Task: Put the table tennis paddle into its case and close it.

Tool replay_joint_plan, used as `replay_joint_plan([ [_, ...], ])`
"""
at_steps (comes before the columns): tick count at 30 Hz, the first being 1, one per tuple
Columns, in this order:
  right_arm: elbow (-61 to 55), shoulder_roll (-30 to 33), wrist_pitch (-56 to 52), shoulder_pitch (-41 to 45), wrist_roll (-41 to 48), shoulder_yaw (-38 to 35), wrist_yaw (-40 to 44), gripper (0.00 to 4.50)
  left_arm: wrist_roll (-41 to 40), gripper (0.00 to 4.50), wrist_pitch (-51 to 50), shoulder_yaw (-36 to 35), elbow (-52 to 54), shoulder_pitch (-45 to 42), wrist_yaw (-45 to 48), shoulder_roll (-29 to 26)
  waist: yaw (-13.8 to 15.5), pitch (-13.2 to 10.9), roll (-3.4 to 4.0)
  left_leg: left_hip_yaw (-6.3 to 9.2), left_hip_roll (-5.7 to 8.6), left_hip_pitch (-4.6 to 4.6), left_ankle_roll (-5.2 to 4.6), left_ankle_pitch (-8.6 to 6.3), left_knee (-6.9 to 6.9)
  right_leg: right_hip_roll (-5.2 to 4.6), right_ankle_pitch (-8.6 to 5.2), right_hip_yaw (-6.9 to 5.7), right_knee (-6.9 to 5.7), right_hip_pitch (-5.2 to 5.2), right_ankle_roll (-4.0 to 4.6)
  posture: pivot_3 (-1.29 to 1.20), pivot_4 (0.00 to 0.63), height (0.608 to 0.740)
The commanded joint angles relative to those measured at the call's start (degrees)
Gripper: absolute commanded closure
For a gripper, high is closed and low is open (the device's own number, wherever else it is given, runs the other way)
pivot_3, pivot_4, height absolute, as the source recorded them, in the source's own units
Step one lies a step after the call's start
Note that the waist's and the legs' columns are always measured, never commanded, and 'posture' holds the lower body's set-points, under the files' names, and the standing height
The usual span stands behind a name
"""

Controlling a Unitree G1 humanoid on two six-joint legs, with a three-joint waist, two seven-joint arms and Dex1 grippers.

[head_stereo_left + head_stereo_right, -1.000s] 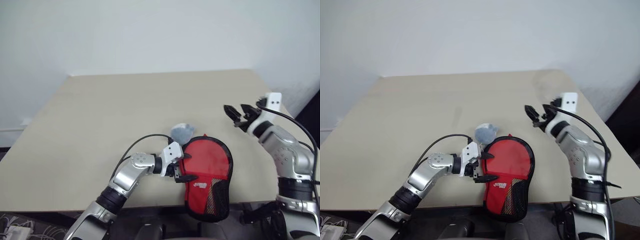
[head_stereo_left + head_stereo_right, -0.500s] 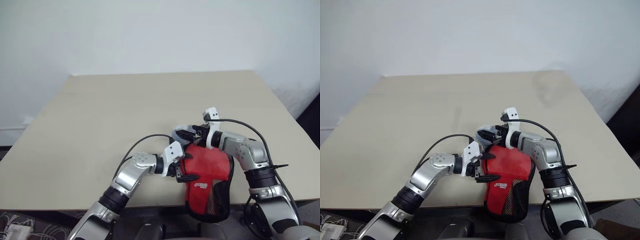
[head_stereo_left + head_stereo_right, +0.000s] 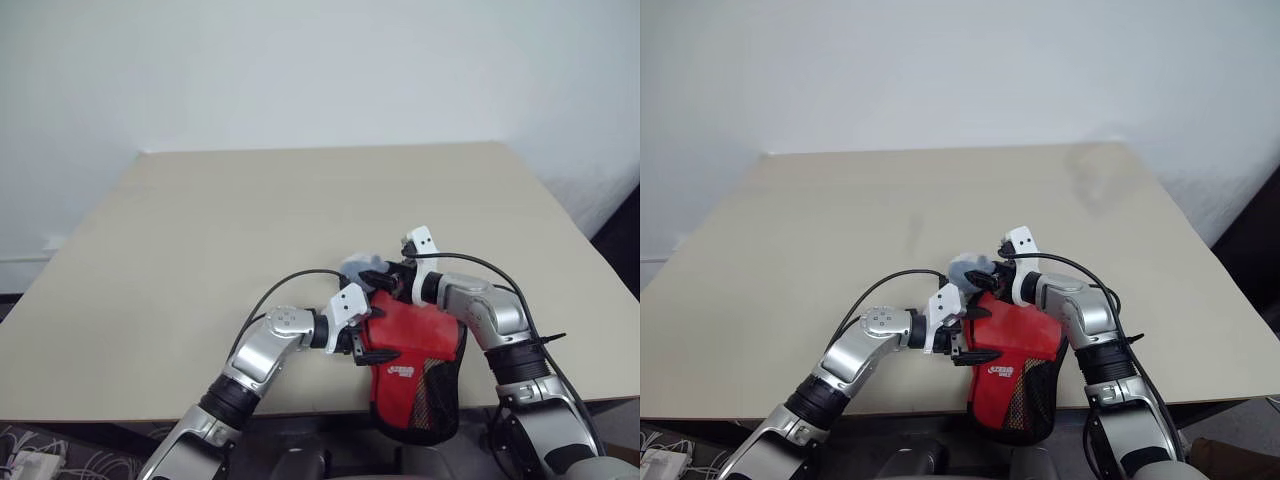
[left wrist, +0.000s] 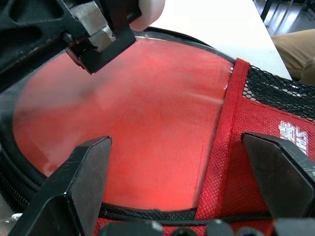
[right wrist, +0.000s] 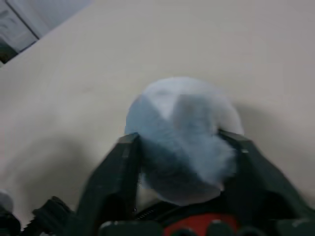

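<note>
1. The left claw stands spread wide over the case.
2. The paddle lies inside its black rim.
3. The right claw sits at eleven o'clock.
4. Pale tabletop lies at twelve.

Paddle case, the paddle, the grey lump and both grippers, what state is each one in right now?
case: zipped shut, lying at the table's near edge
table tennis paddle: inside the case, red face showing
grey lump: between the right gripper's fingers
left gripper: open, astride the case's edge
right gripper: closing on the grey lump
</note>
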State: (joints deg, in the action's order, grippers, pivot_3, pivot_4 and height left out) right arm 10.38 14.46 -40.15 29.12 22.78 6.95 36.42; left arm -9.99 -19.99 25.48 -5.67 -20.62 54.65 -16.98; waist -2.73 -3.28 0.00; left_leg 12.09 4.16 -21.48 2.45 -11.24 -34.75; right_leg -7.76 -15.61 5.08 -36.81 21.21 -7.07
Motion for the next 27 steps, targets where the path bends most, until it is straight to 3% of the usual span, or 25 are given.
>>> replay_joint_plan([
  [1, -2.7, -1.0, 1.9, 0.4, -0.3, -0.4, 0.0, 3.54, 1.2, 0.00, -2.7, 1.2, -2.1, 1.3, -0.1, -0.1, 0.0, 0.0, 0.01, 0.00, 0.00, 0.01, 0.00, 0.00, 0.00, 0.00, 0.00, 0.00, 0.00, 0.00, 0.00, 0.00, 0.000, 0.740],
  [4, -3.2, -1.8, 2.3, 0.9, -0.1, -1.6, -1.0, 4.47, 1.2, 0.00, -2.8, 1.2, -2.0, 1.3, 0.0, -0.1, 0.0, 0.0, 0.00, 0.00, -0.01, 0.01, 0.00, 0.00, 0.00, 0.01, 0.00, 0.00, 0.00, 0.00, 0.00, 0.00, 0.000, 0.740],
  [15, 10.6, -7.8, 14.1, 11.0, -4.6, -10.9, -17.3, 4.47, 1.3, 0.00, -3.2, 0.9, -2.9, 0.7, 0.0, 0.2, 0.1, 0.0, 0.03, 0.01, -0.01, 0.02, 0.00, 0.00, -0.01, 0.03, 0.01, 0.02, -0.04, 0.02, 0.02, 0.00, 0.000, 0.740],
  [20, 12.3, -3.4, 16.7, 11.2, -5.6, -13.8, -17.9, 4.47, 1.6, 0.00, -3.1, 0.8, -3.2, 0.4, 0.1, 0.0, 0.0, 0.0, 0.04, 0.02, 0.00, 0.01, 0.00, 0.00, -0.01, 0.03, 0.02, 0.05, -0.04, 0.01, 0.03, 0.00, 0.000, 0.740],
  [27, 3.3, 4.6, 12.0, 3.1, -3.1, -17.4, -15.8, 4.47, 1.7, 0.00, -2.5, 0.7, -3.8, 0.2, 0.2, 0.1, 0.0, 0.0, 0.04, -0.01, 0.02, -0.01, -0.01, 0.00, -0.04, 0.03, 0.02, 0.08, -0.03, -0.01, 0.01, 0.00, 0.000, 0.740],
])
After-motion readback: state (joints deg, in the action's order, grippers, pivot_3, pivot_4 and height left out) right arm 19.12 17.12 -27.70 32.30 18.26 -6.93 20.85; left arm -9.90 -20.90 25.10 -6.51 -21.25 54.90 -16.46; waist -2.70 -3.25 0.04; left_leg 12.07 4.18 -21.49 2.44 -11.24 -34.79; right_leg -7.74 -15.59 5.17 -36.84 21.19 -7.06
